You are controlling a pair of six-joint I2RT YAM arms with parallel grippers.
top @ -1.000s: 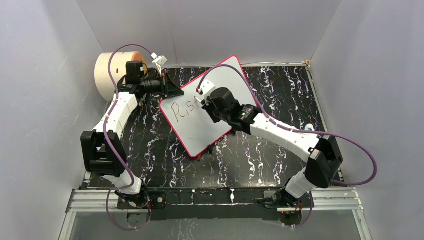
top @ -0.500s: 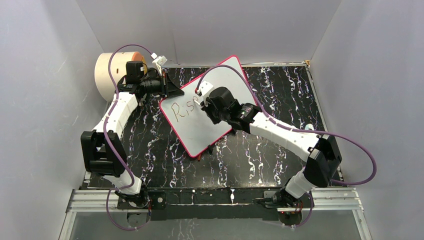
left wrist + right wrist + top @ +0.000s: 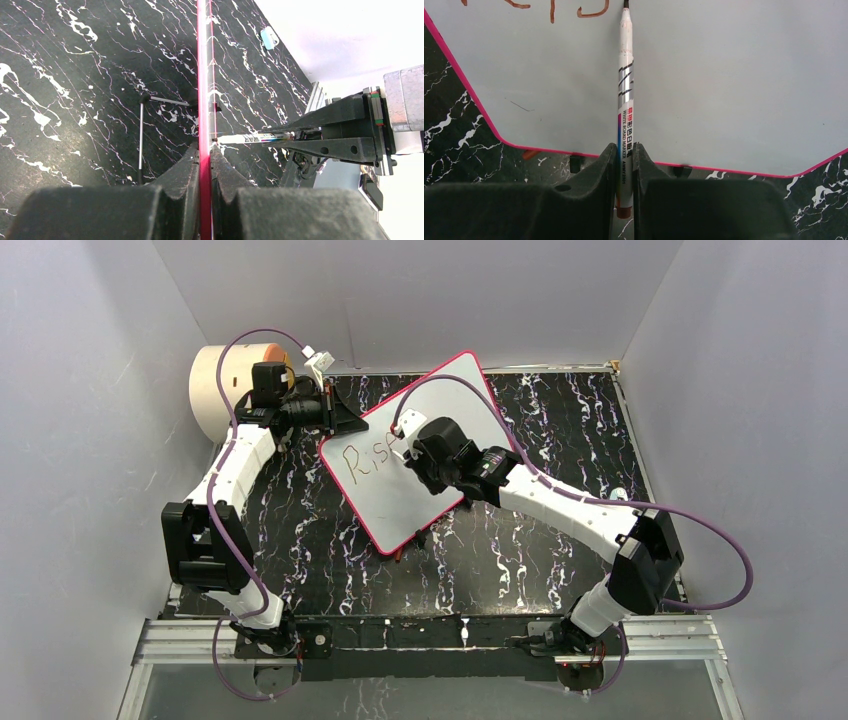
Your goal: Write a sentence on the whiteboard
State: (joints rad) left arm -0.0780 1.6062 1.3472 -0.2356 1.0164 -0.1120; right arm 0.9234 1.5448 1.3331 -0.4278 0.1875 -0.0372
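Two arm bases sit bolted at the near edge of the black marbled counter (image 3: 520,550), and both arms reach away over it. Beyond them the whiteboard (image 3: 400,502) is propped at a slant over the counter's middle-left part, turned at an angle so that one rounded corner of its pink-red rim points toward the bases. Small black clip feet (image 3: 576,162) show under that near rim.

Over the board's middle, the right claw (image 3: 624,150) is clenched on a whiteboard marker (image 3: 625,90), gripping it near its back end. The marker's tip rests on the white surface just right of the last stroke. To the left of the tip runs the sentence (image 3: 365,460) in reddish-brown: the letters "Ris" are readable from above, and part of the next letter shows beside the claw.

Farther off, at the board's far-left edge, the left claw (image 3: 204,150) is clamped on the rim, one finger on each face. Behind the left arm, in the far-left corner, a cream cylinder (image 3: 215,390) with an orange face lies on its side.
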